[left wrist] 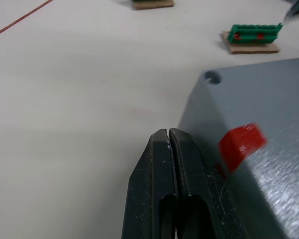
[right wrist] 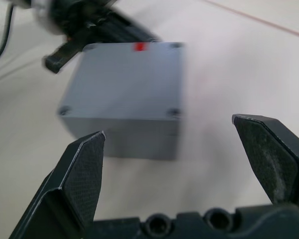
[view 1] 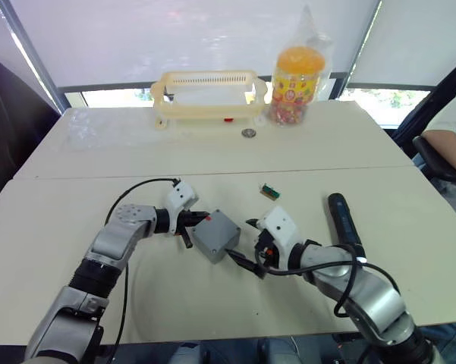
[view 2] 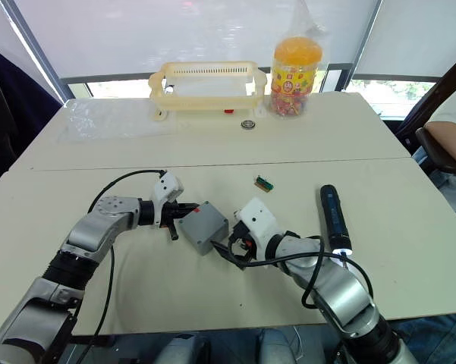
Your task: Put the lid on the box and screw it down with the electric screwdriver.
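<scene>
Looks like the lid is already seated on the box [view 1: 216, 234], mid-table toward the near edge. The left end effector [left wrist: 169, 149], pressed together, is nudged against its side; the right end effector [right wrist: 176, 164] is spread. Next, the electric screwdriver [view 1: 344, 218] near the right edge needs grabbing.

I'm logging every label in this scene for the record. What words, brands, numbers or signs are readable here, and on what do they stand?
No text here can be read.
Snack jar: its printed label carries marks, too small and blurred to read.
Box: a plain red mark, no lettering visible.
Electric screwdriver: no legible marking.
Green part: no lettering visible.
</scene>
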You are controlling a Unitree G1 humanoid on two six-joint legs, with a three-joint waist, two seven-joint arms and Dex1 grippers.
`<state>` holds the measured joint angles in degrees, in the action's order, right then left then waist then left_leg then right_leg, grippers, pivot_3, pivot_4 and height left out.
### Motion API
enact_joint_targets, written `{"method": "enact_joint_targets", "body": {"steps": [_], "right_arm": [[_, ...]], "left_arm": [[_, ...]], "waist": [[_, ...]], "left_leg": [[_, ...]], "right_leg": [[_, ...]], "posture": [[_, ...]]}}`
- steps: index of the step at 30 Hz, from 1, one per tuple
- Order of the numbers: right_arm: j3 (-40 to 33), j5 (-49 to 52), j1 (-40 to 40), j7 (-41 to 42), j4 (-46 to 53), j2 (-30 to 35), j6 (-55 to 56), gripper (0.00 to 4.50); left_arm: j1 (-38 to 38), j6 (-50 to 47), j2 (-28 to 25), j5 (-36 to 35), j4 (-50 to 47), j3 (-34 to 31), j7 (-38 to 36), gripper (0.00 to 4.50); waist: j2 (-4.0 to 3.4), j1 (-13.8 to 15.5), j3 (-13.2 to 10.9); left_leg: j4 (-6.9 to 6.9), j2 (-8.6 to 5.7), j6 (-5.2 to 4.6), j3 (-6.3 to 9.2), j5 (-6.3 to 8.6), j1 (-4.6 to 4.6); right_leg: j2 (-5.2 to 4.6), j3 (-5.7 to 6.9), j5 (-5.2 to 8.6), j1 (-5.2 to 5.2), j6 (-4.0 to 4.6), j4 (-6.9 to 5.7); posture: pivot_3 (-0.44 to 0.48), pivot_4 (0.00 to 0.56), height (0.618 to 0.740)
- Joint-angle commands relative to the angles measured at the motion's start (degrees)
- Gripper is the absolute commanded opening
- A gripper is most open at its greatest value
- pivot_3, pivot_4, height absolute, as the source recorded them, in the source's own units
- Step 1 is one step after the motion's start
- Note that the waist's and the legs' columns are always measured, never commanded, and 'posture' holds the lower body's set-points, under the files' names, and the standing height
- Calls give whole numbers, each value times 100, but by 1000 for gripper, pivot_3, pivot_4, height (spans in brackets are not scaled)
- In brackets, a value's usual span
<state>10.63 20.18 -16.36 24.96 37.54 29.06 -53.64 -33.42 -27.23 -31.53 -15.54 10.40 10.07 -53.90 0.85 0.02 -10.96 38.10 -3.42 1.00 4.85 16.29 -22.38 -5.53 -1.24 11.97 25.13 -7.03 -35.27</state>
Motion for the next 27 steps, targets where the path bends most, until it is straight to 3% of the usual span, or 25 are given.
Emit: {"method": "enact_joint_targets", "body": {"steps": [1,5,12,19,27], "right_arm": [[-858,516,-445,224,19,-39,-10,4465],[-575,-27,-788,322,-832,175,597,4465],[206,-928,-1418,569,-2830,-89,2029,4465],[507,-1222,-1705,1125,-3660,-273,2806,4465],[566,-1124,-1260,1438,-2776,-303,2477,4465]], "left_arm": [[365,-334,-338,-242,-583,-705,212,0],[1168,-1086,-513,-598,-1721,-1173,509,0],[2453,-2272,-353,-1266,-3598,-1490,1184,0],[2558,-2257,-194,-1227,-3697,-1246,1472,0],[2000,-1709,-301,-895,-2983,-827,1238,0]], "waist": [[-1,-90,0],[-2,-105,1],[-2,-71,1],[-2,-79,2],[-2,-69,2]], "left_leg": [[0,2,0,2,0,1],[-11,15,-1,-2,1,7],[-6,12,3,-2,-2,6],[-7,12,13,0,-7,6],[-7,10,17,1,-10,6]], "right_leg": [[1,1,0,0,0,-4],[1,-4,0,9,0,-16],[-4,-6,-1,4,2,-17],[-1,-3,-2,5,5,-18],[-1,-3,-3,5,6,-17]], "posture": [[0,150,740],[0,150,740],[0,150,740],[0,150,740],[0,150,740]]}}
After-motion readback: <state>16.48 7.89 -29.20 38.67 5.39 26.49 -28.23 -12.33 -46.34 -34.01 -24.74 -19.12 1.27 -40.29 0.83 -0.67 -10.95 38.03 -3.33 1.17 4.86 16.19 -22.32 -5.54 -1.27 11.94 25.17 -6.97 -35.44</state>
